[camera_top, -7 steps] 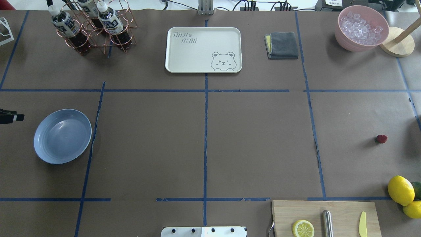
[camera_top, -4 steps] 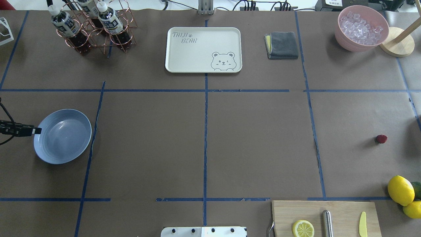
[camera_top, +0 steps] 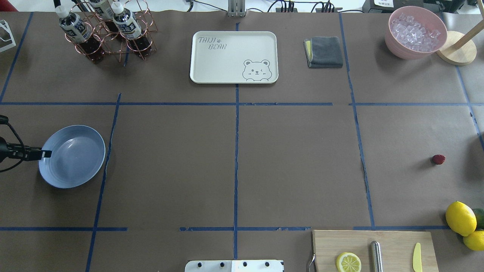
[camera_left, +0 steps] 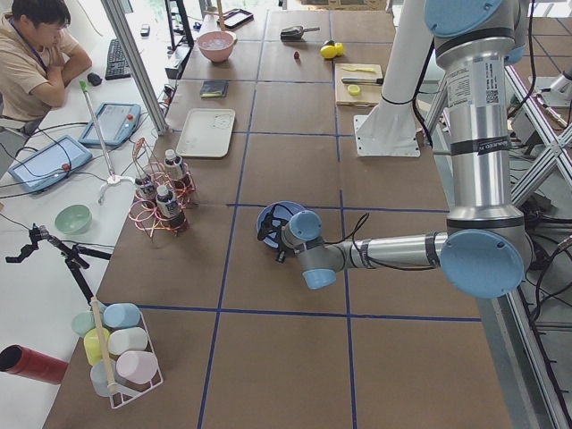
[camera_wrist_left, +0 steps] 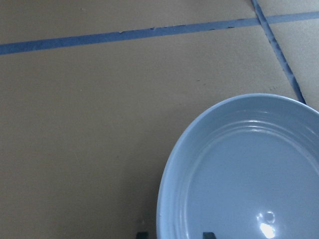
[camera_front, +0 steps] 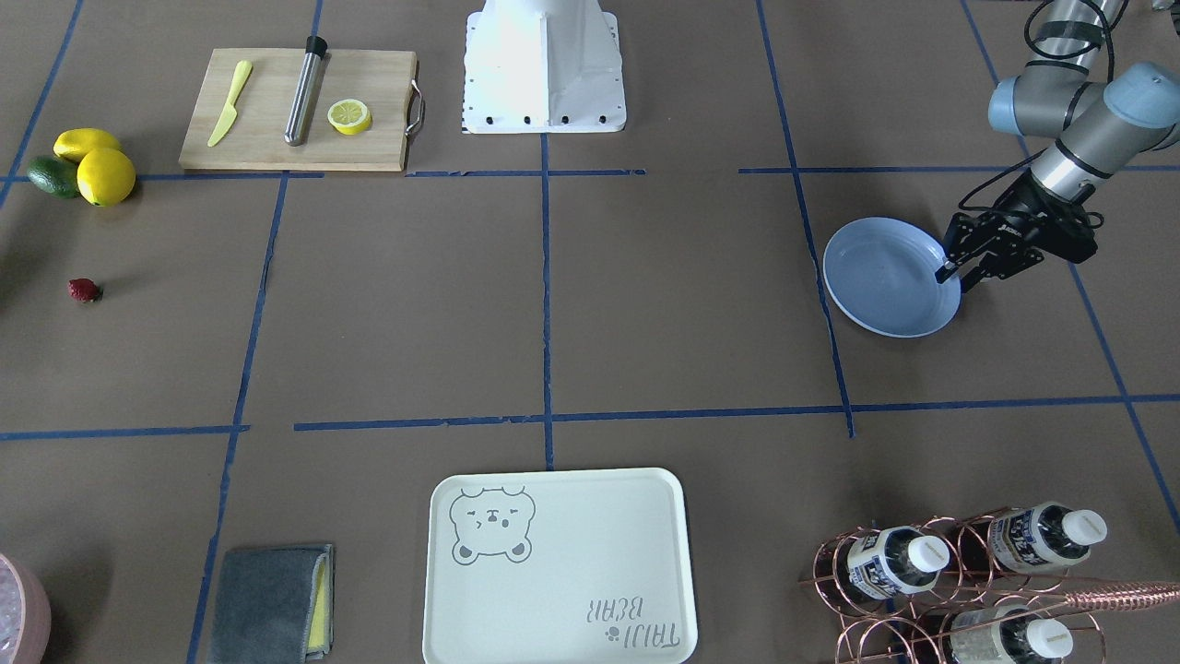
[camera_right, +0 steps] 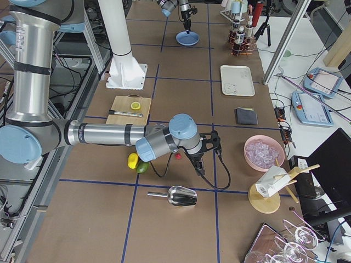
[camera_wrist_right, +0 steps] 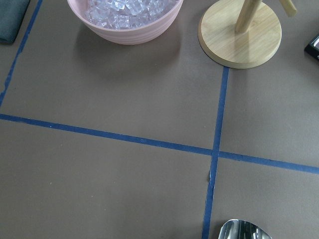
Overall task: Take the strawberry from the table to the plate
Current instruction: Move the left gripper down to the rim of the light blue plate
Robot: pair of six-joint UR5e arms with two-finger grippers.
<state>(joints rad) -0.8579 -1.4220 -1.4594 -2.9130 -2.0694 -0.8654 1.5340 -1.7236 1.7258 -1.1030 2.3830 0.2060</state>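
Note:
The small dark-red strawberry (camera_top: 438, 159) lies on the brown table (camera_top: 295, 162) at the far right, also visible in the front view as the strawberry (camera_front: 84, 290). The light-blue plate (camera_top: 72, 156) sits empty at the left. My left gripper (camera_top: 45, 153) reaches in from the left edge and is open, its fingertips (camera_wrist_left: 142, 234) straddling the plate's (camera_wrist_left: 249, 169) near rim. My right gripper (camera_right: 200, 164) shows only in the right side view, just beyond the strawberry (camera_right: 179, 156); it is open.
A cutting board (camera_top: 393, 241) with a lemon half, a metal rod and a yellow knife is at front right, lemons (camera_top: 460, 218) beside it. A cream bear tray (camera_top: 233, 56), grey cloth (camera_top: 324, 51), bottle rack (camera_top: 109, 30) and pink ice bowl (camera_top: 415, 32) line the far side. A metal scoop (camera_right: 181, 195) lies near the right arm.
My left gripper has moved right from the table's left edge, and its fingertips now reach the plate's rim. The strawberry and plate have not moved.

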